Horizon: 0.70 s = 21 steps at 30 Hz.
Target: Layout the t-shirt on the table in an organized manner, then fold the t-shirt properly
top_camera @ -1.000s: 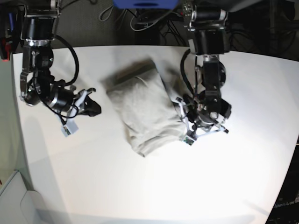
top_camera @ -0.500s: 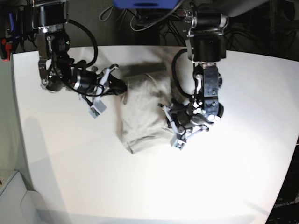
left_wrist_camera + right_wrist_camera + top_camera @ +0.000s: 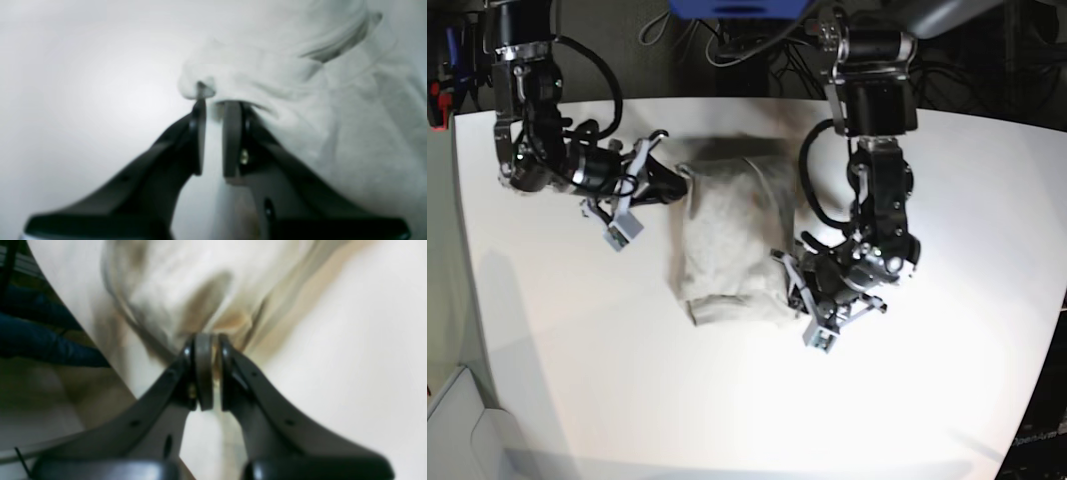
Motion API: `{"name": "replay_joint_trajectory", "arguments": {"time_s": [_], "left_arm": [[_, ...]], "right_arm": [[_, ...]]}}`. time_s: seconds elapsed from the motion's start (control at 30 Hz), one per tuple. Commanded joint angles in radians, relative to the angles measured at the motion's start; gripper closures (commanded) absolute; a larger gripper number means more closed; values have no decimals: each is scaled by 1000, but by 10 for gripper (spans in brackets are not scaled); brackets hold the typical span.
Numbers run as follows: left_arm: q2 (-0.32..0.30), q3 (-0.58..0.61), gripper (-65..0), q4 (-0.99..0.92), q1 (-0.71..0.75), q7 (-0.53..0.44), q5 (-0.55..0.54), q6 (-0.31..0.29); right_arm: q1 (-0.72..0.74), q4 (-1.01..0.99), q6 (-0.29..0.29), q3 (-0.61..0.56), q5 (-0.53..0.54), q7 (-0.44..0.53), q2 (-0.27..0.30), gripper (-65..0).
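**Both grippers at the folded shirt's edges**

Base view: the t-shirt (image 3: 732, 240) lay bundled mid-table (image 3: 947, 380), squarer than a second before. The right gripper (image 3: 682, 185) had swung in from 9 o'clock to its 10 o'clock corner; the left gripper (image 3: 789, 285) sat lower, at 4 o'clock.

Left wrist: jaws nearly closed, a narrow gap showing — tips touching a cloth fold (image 3: 203, 88).

Right wrist: jaws shut and empty by the shirt's edge (image 3: 213, 330).
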Motion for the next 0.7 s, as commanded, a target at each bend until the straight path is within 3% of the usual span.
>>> {"name": "replay_joint_trajectory", "arguments": {"time_s": [0.0,0.2,0.43,0.57,0.67], "left_arm": [[6,-18,-88,54,-19,-25,-15,-1],[4,-99,-89,272,61,-18,-109,-1],[-101,-170,-86,487,250,39,-118,-8],[-120,-278,-83,621,399,39,-120,-13],[-121,-340,-30,648,485,39,-120,-13]], "right_arm": [[3,40,6,5,22,20,18,-27],[-51,124,6,72,22,17,33,-26],[-116,124,6,229,22,19,52,-26],[-169,135,6,293,22,22,90,-26],[-206,149,6,333,20,22,110,-26]]}}
